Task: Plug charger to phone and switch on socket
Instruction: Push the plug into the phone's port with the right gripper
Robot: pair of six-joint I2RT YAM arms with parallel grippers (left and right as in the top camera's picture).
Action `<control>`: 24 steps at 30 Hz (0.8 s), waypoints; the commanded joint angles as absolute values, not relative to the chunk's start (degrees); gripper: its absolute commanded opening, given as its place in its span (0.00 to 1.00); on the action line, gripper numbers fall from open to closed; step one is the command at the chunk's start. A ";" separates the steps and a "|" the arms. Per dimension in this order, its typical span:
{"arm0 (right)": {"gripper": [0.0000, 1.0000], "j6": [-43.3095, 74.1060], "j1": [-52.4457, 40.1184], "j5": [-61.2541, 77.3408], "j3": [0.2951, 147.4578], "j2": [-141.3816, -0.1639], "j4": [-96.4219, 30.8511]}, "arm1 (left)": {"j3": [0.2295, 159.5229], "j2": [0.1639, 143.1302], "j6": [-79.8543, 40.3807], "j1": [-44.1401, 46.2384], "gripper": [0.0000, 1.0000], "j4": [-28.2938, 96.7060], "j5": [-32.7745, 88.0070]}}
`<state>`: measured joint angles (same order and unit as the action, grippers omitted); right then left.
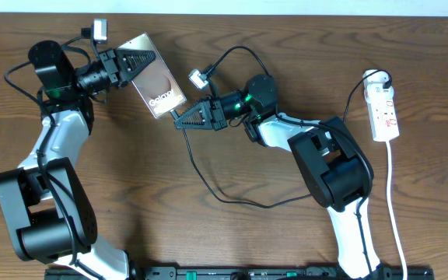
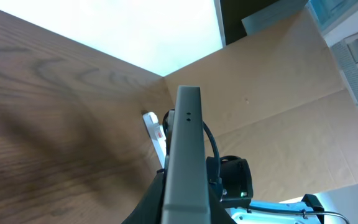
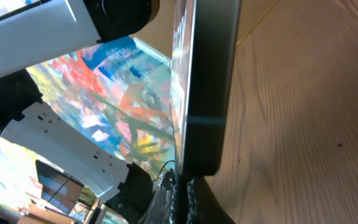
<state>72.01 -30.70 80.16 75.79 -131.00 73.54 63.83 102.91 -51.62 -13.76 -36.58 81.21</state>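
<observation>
The phone (image 1: 160,84), a silvery slab with white "Galaxy" lettering, is held tilted above the table by my left gripper (image 1: 140,59), which is shut on its far end. It shows edge-on in the left wrist view (image 2: 185,149) and in the right wrist view (image 3: 207,81). My right gripper (image 1: 180,120) is shut on the plug tip (image 3: 183,186) of the charger and holds it against the phone's near end. The black charger cable (image 1: 208,183) loops over the table. The socket (image 1: 385,113), a white strip with red markings, lies at the far right.
A thick white cord (image 1: 393,202) runs from the socket toward the front edge. Small camera units stick out above each wrist (image 1: 98,31) (image 1: 199,77). Cardboard panels (image 2: 278,93) stand beyond the table's left and right sides.
</observation>
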 commanded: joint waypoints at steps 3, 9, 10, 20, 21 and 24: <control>0.01 72.38 -30.41 70.48 76.18 -130.63 73.97 | 63.96 102.69 -51.05 -13.15 0.07 -36.71 86.61; 0.01 72.38 -30.37 69.97 76.18 -130.63 73.97 | 63.96 102.69 -51.03 -13.15 0.07 -36.71 87.70; 0.01 72.38 -30.37 69.97 76.18 -130.63 73.97 | 63.96 102.69 -51.03 -13.15 0.07 -36.71 87.88; 0.18 72.40 -30.37 71.07 76.18 -130.63 73.95 | 63.96 102.69 -51.03 -13.39 0.07 -36.71 86.50; 0.27 72.40 -30.37 71.42 76.18 -130.63 73.95 | 63.96 102.69 -51.03 -13.52 0.07 -36.73 86.00; 0.67 72.38 -30.37 72.62 76.18 -130.63 73.97 | 63.96 102.69 -51.03 -14.15 0.07 -36.71 84.79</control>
<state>72.77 -30.61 74.06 75.61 -131.00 73.67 63.83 102.94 -51.00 -13.58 -36.25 83.68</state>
